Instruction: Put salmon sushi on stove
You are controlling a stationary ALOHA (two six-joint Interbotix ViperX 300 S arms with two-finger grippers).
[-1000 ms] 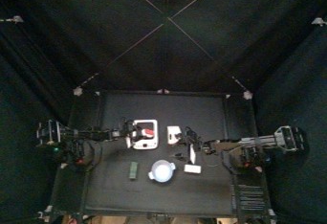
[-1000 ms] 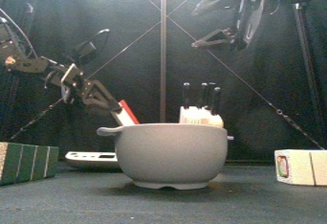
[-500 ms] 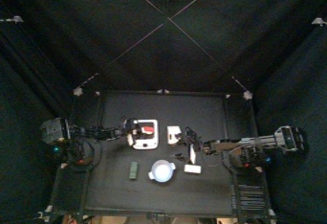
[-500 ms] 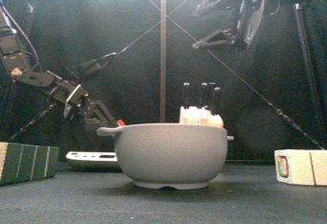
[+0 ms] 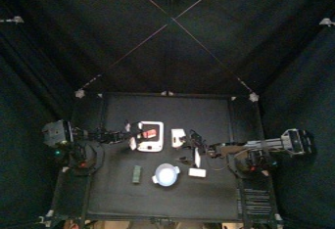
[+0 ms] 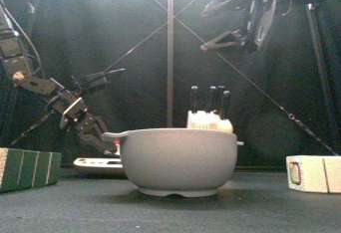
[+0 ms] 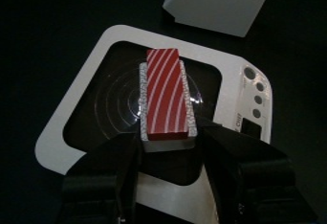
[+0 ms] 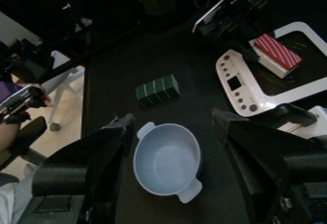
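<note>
From above, the stove (image 5: 149,132) sat on the black table (image 5: 118,111) left of the middle, with the salmon sushi (image 5: 151,133) showing as a small red spot on it. The left gripper (image 5: 131,135) reached in at the stove's left edge, and the right gripper (image 5: 197,152) hung right of the middle. The pale round bowl (image 5: 167,175) lay near the front edge, with the dark green bar (image 5: 135,174) to its left and a small white block (image 5: 197,172) to its right.

From the front, the bowl (image 6: 178,158) filled the middle (its handled rim hid the sushi). The left gripper (image 6: 102,132) angled down low behind it, just above the stove (image 6: 95,162).

The left wrist camera showed the sushi (image 7: 166,93) lying on the stove's dark centre (image 7: 118,108), its red striped top up. The left gripper (image 7: 170,154) had the sushi's near end between its jaws.

The right wrist camera showed the bowl (image 8: 167,160), the green bar (image 8: 159,90) and the sushi (image 8: 274,51) on the stove (image 8: 250,78). The right gripper (image 8: 179,175) had its jaws spread wide, holding nothing.
</note>
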